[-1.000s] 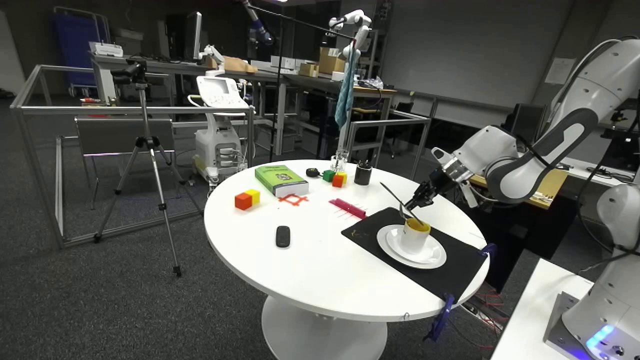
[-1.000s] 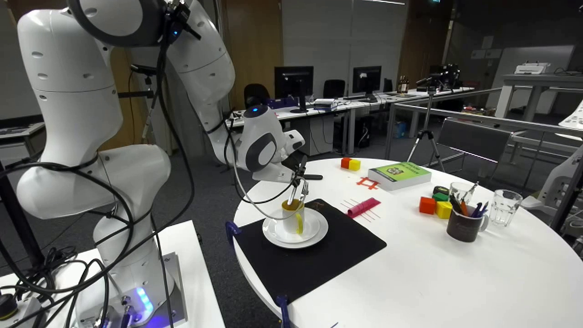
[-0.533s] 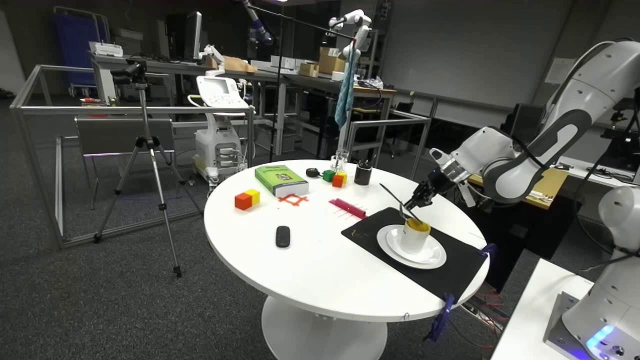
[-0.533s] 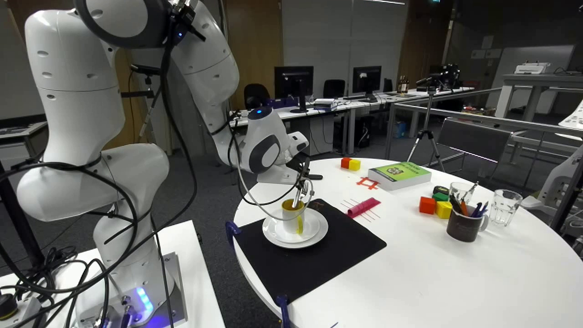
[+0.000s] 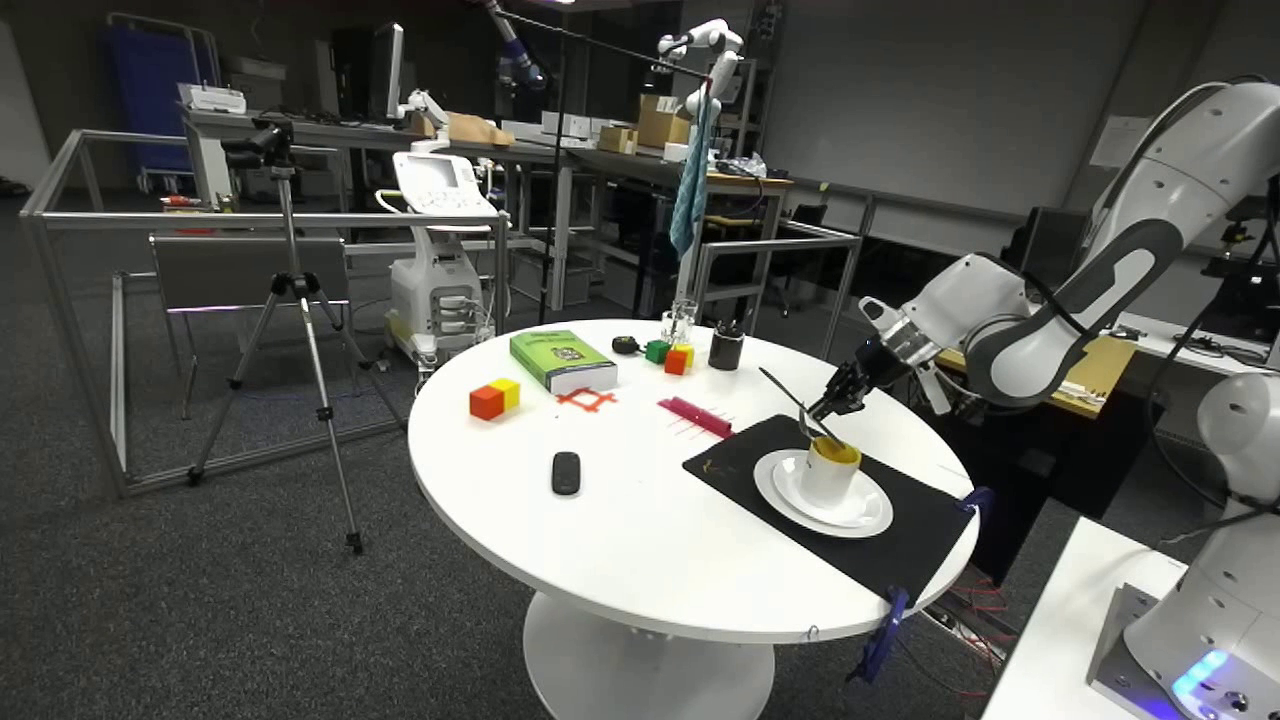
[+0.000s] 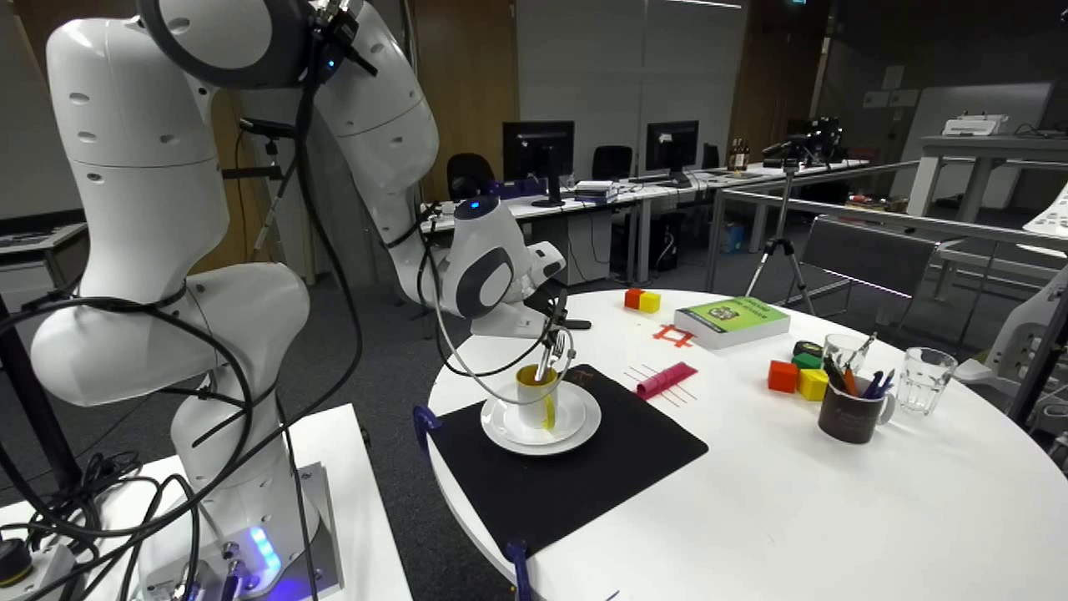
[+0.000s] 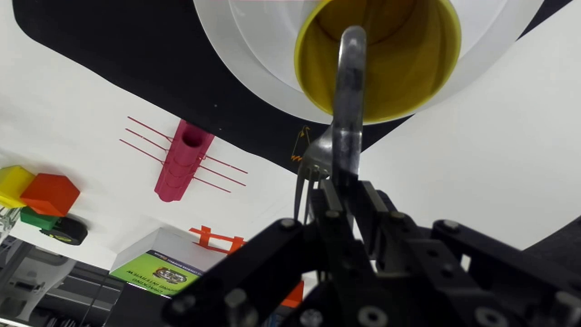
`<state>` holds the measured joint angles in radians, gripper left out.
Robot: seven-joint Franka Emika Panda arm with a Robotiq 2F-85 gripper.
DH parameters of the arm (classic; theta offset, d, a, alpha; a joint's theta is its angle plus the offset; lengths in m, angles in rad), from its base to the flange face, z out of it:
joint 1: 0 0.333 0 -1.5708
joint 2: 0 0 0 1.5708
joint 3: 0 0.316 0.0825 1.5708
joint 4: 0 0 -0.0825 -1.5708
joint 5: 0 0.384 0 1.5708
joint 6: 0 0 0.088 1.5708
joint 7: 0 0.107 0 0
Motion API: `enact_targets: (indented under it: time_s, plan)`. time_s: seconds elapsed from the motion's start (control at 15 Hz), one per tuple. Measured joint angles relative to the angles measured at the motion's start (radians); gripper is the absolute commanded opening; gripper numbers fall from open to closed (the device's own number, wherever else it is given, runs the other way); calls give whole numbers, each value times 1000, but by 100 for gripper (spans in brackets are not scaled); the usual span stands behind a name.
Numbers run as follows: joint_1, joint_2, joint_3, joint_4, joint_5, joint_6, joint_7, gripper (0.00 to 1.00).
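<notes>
I see the black claw (image 7: 350,195) pinching a long silver metal knife (image 7: 349,100) that, in an exterior view, slants down rightward to the mouth of a white, yellow-lined cup (image 5: 828,482).

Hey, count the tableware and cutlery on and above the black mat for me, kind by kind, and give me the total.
Knife: 1
Fork: 1
Cup, yellow inside: 1
White plates, stacked: 2
Total: 5
</notes>
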<state>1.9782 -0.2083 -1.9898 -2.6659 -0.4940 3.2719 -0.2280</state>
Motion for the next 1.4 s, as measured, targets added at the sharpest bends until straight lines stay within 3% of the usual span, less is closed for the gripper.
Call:
enact_targets:
  time_s: [0.93, 1.0, 1.4]
  plan:
    - [0, 0, 0, 0, 0, 0, 0, 15]
    - [0, 0, 0, 0, 0, 0, 0, 4]
    - [0, -4, 3, -5, 0, -4, 0, 4]
